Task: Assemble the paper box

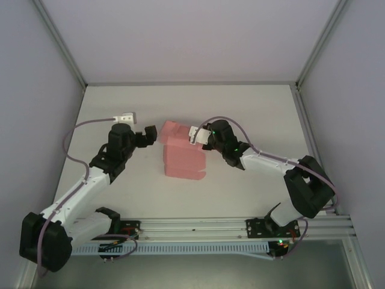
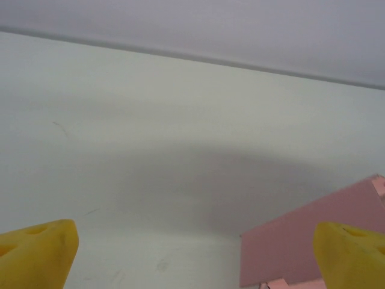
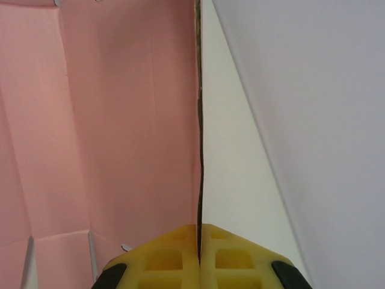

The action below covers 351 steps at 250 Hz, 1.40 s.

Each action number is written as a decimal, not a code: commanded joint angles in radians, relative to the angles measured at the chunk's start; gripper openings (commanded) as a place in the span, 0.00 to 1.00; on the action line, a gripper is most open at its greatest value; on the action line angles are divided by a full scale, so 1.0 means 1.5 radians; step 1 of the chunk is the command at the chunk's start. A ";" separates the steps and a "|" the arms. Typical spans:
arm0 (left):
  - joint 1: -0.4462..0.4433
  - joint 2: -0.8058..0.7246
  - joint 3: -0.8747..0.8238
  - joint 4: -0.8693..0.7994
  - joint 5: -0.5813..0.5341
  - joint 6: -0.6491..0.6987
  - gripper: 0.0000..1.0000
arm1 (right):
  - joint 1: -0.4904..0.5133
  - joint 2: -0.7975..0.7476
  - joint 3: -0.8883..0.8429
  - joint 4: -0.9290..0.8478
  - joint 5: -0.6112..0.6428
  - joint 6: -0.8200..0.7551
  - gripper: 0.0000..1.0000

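Observation:
The paper box (image 1: 181,152) is a creased pink card cutout lying mid-table, its far flap raised. My right gripper (image 1: 194,133) is shut on the right edge of that raised part; in the right wrist view the thin card edge (image 3: 198,150) runs straight down between the pressed yellow fingertips (image 3: 162,256), with pink panels (image 3: 114,114) to the left. My left gripper (image 1: 152,133) hangs open just left of the card's far corner, touching nothing. Its yellow fingertips (image 2: 36,253) sit wide apart in the left wrist view, and a pink panel (image 2: 301,241) lies low on the right.
The white table (image 1: 240,108) is ringed by grey walls with metal corner posts (image 1: 60,42). An aluminium rail (image 1: 198,226) with the arm bases runs along the near edge. A white connector block (image 1: 124,118) sits by the left arm's cable.

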 commanded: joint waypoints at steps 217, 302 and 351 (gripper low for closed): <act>0.152 0.098 -0.121 0.138 0.116 -0.072 1.00 | 0.069 0.061 -0.083 0.248 0.077 -0.165 0.00; 0.138 0.204 -0.118 0.258 0.290 -0.010 0.98 | 0.074 0.059 -0.079 0.237 0.077 -0.141 0.00; 0.068 0.228 -0.088 0.270 0.337 0.072 0.92 | 0.076 0.055 -0.073 0.225 0.079 -0.137 0.00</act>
